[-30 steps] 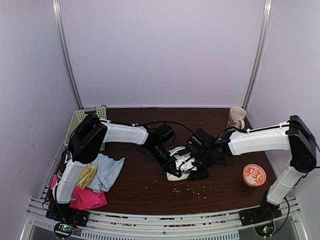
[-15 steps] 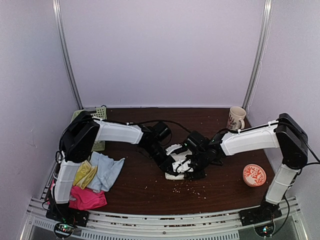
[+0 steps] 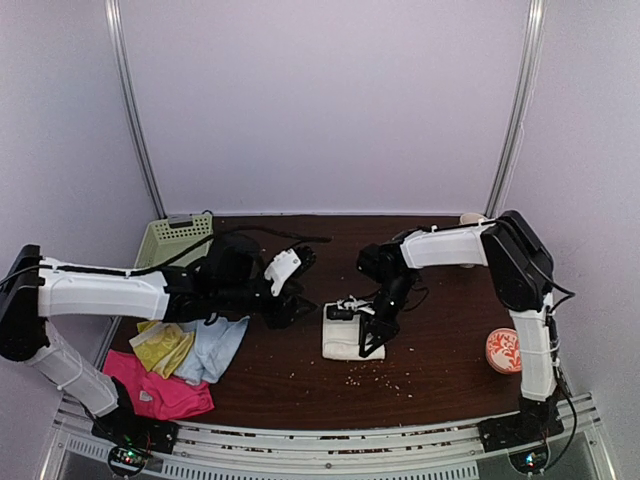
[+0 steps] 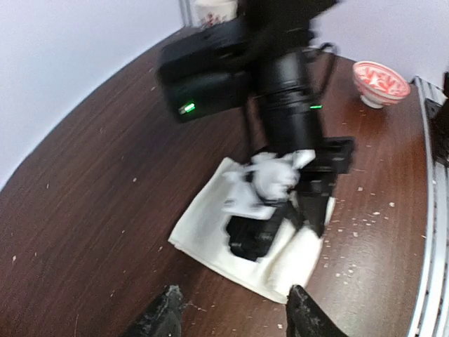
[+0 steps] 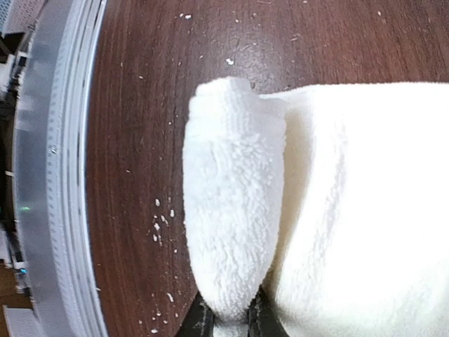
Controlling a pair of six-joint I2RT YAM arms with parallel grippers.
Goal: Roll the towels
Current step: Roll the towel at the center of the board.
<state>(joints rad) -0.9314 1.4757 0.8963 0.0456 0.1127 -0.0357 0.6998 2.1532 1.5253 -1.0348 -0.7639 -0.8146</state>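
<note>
Hot-pink towel [image 3: 165,392] lies crumpled at the lower left of the top view, at the near edge of the dark brown wooden table [image 3: 280,385] beside the metal rail [image 3: 330,440]. Just above it in the frame, a yellow-green towel [image 3: 160,345] and a pale blue towel [image 3: 215,345] lie loose and touching each other, partly under the left arm, which stretches low from the left edge towards the centre. The left gripper [image 4: 235,323] hangs just left of centre with its 2 fingers apart and nothing between them; in the left wrist view it is turned towards the cream-white towel [image 3: 340,345] and is clear of it. That towel lies flat at the centre of the table, folded into a rough rectangle, with its near edge curled over into a thick roll. The right gripper [image 3: 368,340] comes down on it from above, and the right wrist view shows its fingers pinched together on the end of that rolled edge. Pale crumbs [image 3: 375,375] are scattered on the wood in front of the towel. At the right of the top view stands a red-and-white patterned bowl [image 3: 507,350], well apart from the towels. Farther back, a pale green slotted basket [image 3: 170,240] sits at the upper left corner of the table, and a mug [image 4: 214,10] stands at the far right, mostly hidden behind the right arm.
</note>
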